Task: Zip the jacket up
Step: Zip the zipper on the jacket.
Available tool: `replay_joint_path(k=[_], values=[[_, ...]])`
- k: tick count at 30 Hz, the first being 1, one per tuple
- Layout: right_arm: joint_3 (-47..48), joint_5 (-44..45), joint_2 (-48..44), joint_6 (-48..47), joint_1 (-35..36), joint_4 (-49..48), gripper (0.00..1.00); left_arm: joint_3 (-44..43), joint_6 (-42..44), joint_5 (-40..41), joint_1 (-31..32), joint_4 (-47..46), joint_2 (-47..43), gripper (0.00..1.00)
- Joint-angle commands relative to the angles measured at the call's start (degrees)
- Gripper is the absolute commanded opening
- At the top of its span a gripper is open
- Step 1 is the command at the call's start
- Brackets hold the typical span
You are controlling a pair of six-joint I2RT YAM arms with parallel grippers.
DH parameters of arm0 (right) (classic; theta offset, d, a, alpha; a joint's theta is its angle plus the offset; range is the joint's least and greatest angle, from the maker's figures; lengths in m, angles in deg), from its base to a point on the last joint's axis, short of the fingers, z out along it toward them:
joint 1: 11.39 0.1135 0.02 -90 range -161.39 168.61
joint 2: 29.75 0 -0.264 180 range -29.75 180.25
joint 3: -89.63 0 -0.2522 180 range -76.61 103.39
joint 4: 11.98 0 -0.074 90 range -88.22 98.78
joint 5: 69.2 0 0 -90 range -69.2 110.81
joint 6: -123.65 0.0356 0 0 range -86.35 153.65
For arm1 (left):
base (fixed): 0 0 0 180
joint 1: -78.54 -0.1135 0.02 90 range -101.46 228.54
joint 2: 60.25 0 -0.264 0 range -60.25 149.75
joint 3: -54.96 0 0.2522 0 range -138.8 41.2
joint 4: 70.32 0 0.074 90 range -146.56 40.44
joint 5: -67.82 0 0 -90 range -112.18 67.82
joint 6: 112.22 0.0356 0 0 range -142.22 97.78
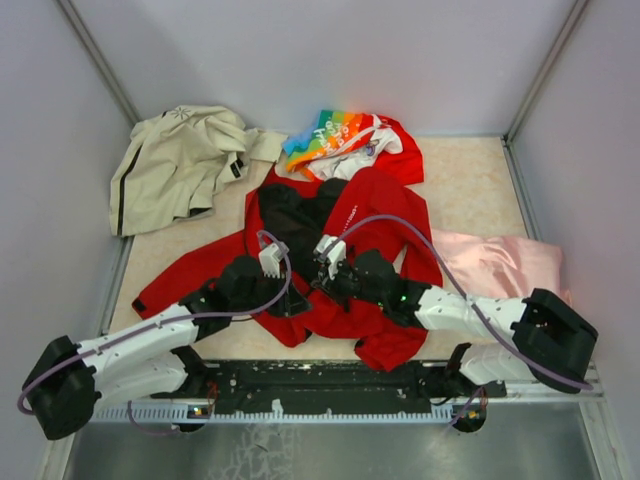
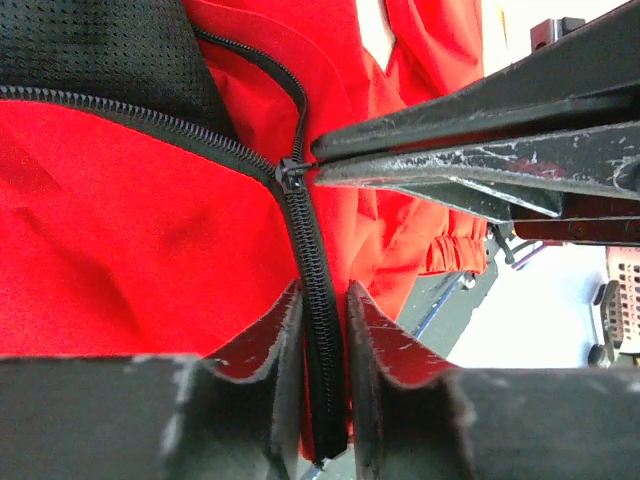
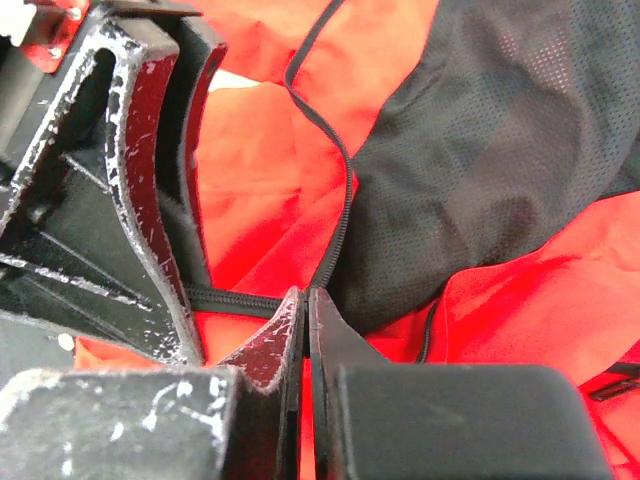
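At jacket (image 1: 375, 195) front: left end effector (image 2: 325, 292) clamped on zipper (image 2: 308, 240) base; right end effector (image 3: 306, 300) pinching slider (image 2: 291, 172) nearby.

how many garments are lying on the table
4: a beige jacket far left, a rainbow-printed red garment far centre, the red jacket in the middle, and a pink garment at the right. Others could be hidden underneath.

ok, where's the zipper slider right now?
Left wrist view, centre: the slider is pinched in the right claw tips, just above the left claw, which clamps the jacket on its closed teeth.
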Motion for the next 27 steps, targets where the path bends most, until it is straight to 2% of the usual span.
replay_joint_path(k=[1,5,9,14,17,22,27], values=[[5.93,7.14,2.40,-4.80,0.56,-1.28,0.00,0.58,1.23,-1.39,0.23,-1.62,-0.25,0.18],[11.38,17.78,7.27,-9.46,-0.99,2.81,0.00,-2.18,3.11,-1.42,0.26,3.93,-2.55,0.01],[15.71,20.10,10.71,-8.77,-7.58,3.13,0.00,-4.76,5.60,0.69,0.26,10.50,-6.60,0.00],[22.09,19.50,12.88,-9.72,-12.87,4.96,0.00,-8.97,8.66,7.46,0.21,17.60,-11.51,0.00],[26.03,19.12,13.58,-10.83,-15.78,6.87,0.00,-14.82,12.48,12.89,0.17,22.69,-11.14,0.00],[35.36,18.53,14.56,-12.47,-22.10,11.44,0.00,-29.83,20.33,22.34,-0.35,29.86,-3.59,0.00],[47.05,16.93,14.59,-13.15,-27.85,15.92,0.00,-47.39,28.68,27.36,-3.19,29.84,4.44,0.00]])
